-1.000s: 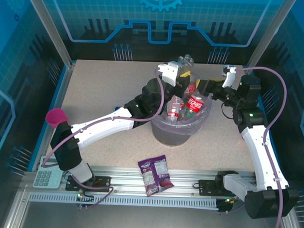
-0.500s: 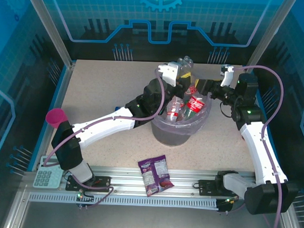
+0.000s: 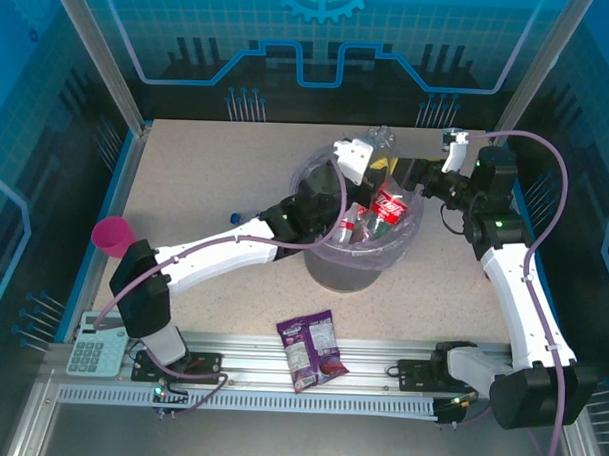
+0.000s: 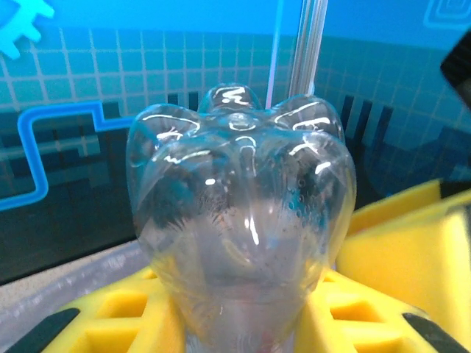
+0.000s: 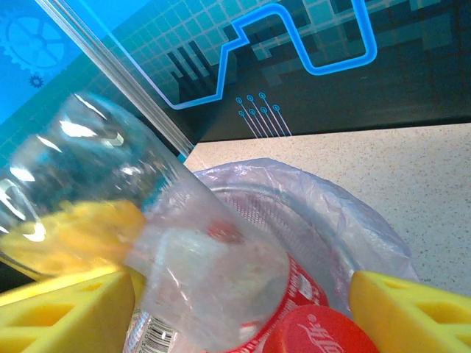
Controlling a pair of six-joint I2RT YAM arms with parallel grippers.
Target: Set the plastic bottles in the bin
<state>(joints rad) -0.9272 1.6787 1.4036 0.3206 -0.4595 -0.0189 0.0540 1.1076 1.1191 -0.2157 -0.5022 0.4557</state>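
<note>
Clear bottle (image 4: 239, 220), pinched between the yellow pads (image 4: 383, 257) of the left gripper (image 3: 359, 162), jaws closed tight on its body. Long axis tilted up and toward the far side, petal-lobed base leading. Hanging just over the far rim of the bin (image 3: 338, 274), so down and a little to the near side for the drop, by the look of it; left arm plainly the one placed for it. Thin, glossy, see-through plastic, seemingly empty, likely to crumple under a squeeze and to bounce on landing. Below, red-labelled bottles (image 3: 390, 205) lying together inside the bin, one red cap (image 5: 316, 334) close under the right wrist camera. Round grey bucket shape, lined with a crinkled, translucent lavender bag (image 5: 346, 220) folded over the rim. At the right rim, the right gripper (image 3: 418, 178), jaws well apart, clamping nothing that can be made out. Around all this, speckled beige table (image 3: 206, 185); purple snack packet (image 3: 312, 350) well apart at the near edge.
</note>
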